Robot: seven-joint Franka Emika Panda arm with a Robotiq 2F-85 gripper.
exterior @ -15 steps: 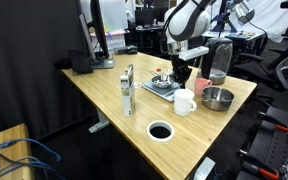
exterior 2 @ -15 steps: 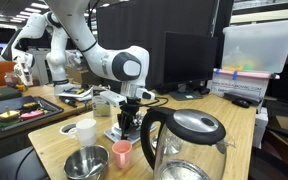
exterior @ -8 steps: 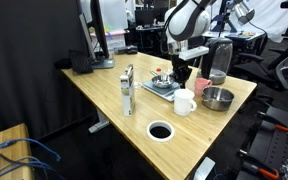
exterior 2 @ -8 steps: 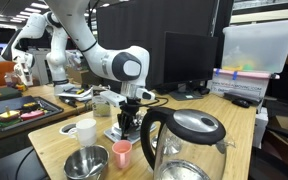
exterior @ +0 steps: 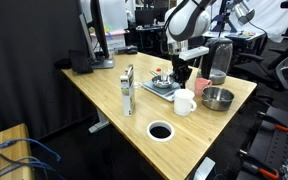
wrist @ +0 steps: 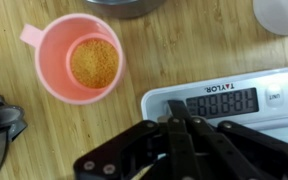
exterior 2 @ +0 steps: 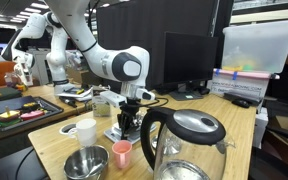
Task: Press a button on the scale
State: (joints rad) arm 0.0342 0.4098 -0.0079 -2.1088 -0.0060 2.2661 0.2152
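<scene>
The scale [wrist: 280, 80] is a flat silver-grey slab with a lit display [wrist: 221, 101] and a small button [wrist: 273, 97] to the display's right. My gripper [wrist: 174, 104] is shut, fingers together. Its tip rests on the scale's front panel just left of the display. In both exterior views the gripper [exterior: 182, 76] [exterior 2: 130, 122] points straight down onto the scale [exterior: 161, 88] [exterior 2: 115, 133]. The scale's top is partly hidden behind the fingers.
A pink cup [wrist: 82, 58] [exterior 2: 122, 153] with brown granules stands beside the scale. A white mug [exterior: 184, 102] [exterior 2: 84, 131], a steel bowl [exterior: 218, 98] [exterior 2: 84, 163] and a kettle [exterior 2: 180, 140] [exterior: 220, 60] crowd close. An upright carton [exterior: 128, 90] and a cable hole [exterior: 160, 130] lie further along the wooden table.
</scene>
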